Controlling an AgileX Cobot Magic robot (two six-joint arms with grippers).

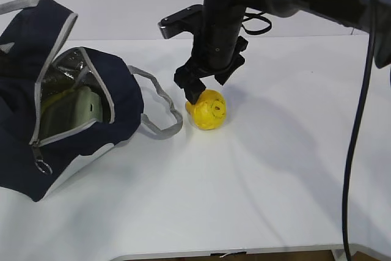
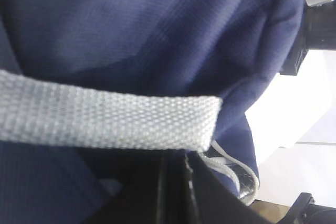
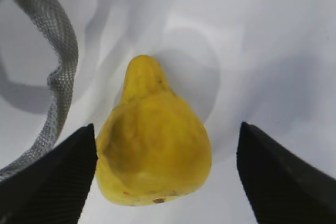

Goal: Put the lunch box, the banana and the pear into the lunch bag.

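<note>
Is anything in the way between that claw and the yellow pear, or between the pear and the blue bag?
Nothing blocks the right gripper: its open fingers flank the pear. Toward the lunch bag, only its grey handle loop lies on the table between.

The black cylindrical robot arm (image 1: pixel 223 16) carries a bare metallic grey ring at one joint and a flat dark block with a silver-grey edge on its side. A thin black cable (image 1: pixel 357 120) hangs from it. The blunt black wedge-shaped fingers (image 3: pixel 50 179) have finely ribbed inner faces.
</note>
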